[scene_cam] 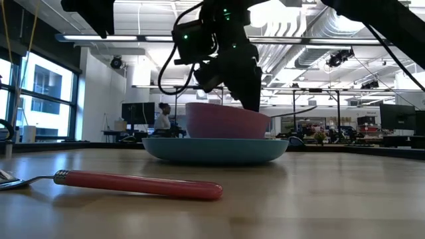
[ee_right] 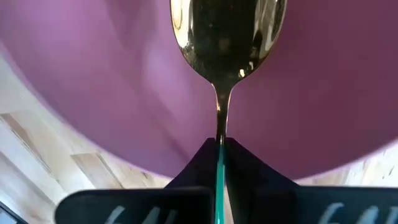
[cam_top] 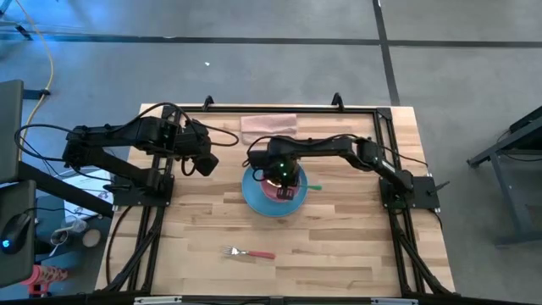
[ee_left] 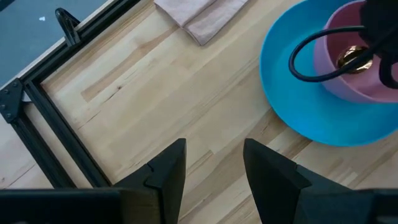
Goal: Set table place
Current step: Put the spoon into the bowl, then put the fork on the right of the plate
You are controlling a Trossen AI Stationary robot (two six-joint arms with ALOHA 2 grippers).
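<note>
- Gripping the spoon [ee_right: 219, 56] by its green handle, the right end effector [cam_top: 284, 176] is hovering over the bowl [cam_top: 282, 188], its fingers pinched tight on the thin stem in the right wrist view.
- The gold spoon head is hanging inside the pink bowl, and the green handle is sticking out to the right past the plate [cam_top: 254, 196] rim in the high view.
- The bowl is sitting on the blue plate near the middle of the worktop [cam_top: 339, 246].
- The fork [cam_top: 250, 252] is lying flat on the near part of the worktop, well apart from the plate, with its pink handle pointing right.
- The left end effector [ee_left: 211, 171] is waiting above the far left part of the worktop, left of the plate, with its fingers narrowly apart and holding nothing.
- A folded cloth [cam_top: 268, 127] is lying by the far rail, beyond the plate.
</note>
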